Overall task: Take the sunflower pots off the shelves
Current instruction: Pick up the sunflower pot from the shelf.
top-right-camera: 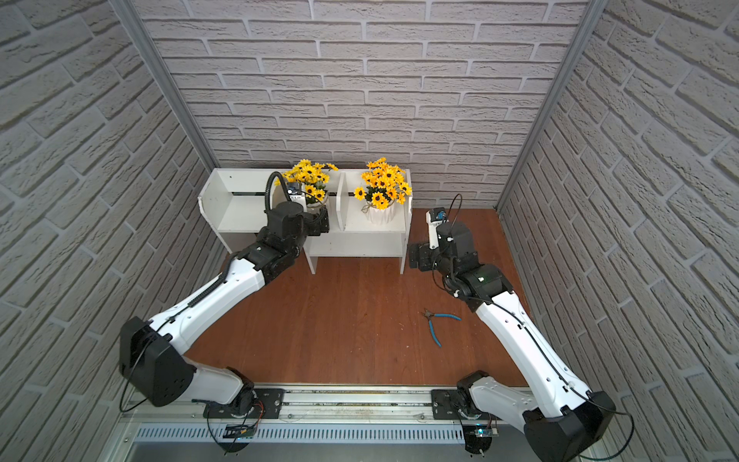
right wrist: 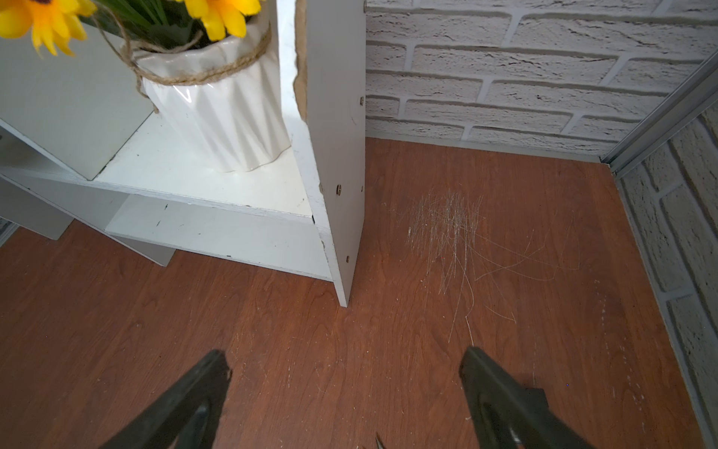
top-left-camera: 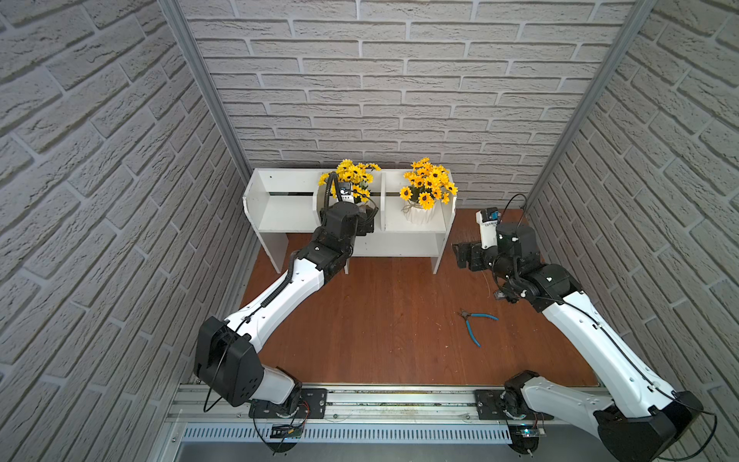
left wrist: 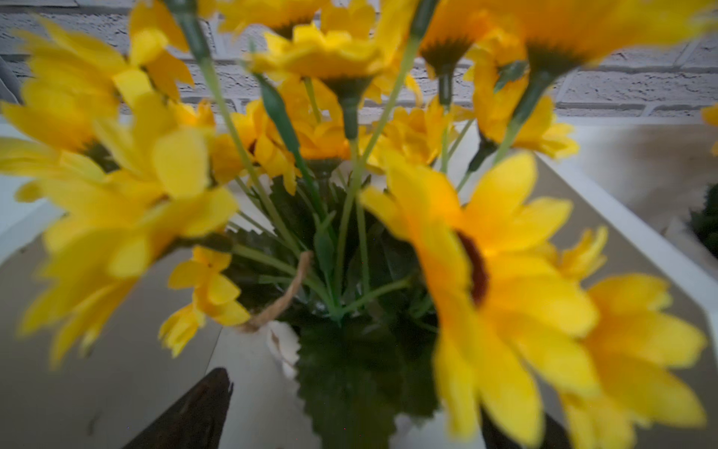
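A: Blurred sunflowers hard against the left wrist lens; first pot beneath, in the middle compartment of the shelves.
B: Left gripper?
A: Fingers flanking that pot — open, not clamped.
B: Right gripper spread wide, empty, beside the end panel; second pot in the right compartment.
A: Likely trouble — blooms snagging a divider, pot tipping from a loose pinch.

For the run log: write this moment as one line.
left hand open around middle sunflower pot | right hand open, empty, beside shelves | end sunflower pot untouched | both pots in shelves
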`<action>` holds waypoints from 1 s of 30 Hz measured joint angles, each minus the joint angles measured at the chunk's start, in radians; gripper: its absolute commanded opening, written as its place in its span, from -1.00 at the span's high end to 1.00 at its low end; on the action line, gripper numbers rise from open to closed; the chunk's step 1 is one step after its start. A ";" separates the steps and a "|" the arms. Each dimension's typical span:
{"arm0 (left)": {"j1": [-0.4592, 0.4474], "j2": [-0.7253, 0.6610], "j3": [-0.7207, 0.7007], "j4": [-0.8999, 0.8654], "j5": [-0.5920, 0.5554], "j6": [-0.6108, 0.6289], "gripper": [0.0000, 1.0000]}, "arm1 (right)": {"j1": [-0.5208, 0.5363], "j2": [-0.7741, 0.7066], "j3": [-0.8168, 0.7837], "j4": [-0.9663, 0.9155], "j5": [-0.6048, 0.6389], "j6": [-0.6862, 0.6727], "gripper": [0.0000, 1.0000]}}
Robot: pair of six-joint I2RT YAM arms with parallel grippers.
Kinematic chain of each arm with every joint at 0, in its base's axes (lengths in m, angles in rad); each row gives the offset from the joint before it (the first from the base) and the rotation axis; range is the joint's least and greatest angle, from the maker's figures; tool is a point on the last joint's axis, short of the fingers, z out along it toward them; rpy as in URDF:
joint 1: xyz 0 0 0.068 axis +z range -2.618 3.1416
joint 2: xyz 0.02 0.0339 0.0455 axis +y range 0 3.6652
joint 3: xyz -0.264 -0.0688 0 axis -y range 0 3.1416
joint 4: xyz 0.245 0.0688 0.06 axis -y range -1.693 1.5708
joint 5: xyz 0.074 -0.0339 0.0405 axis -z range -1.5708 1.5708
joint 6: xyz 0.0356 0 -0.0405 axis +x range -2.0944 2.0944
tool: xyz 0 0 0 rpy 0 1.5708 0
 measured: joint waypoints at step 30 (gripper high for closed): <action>0.039 0.127 0.001 0.167 0.022 0.039 -0.68 | 0.001 0.011 -0.035 0.026 -0.034 0.007 -0.90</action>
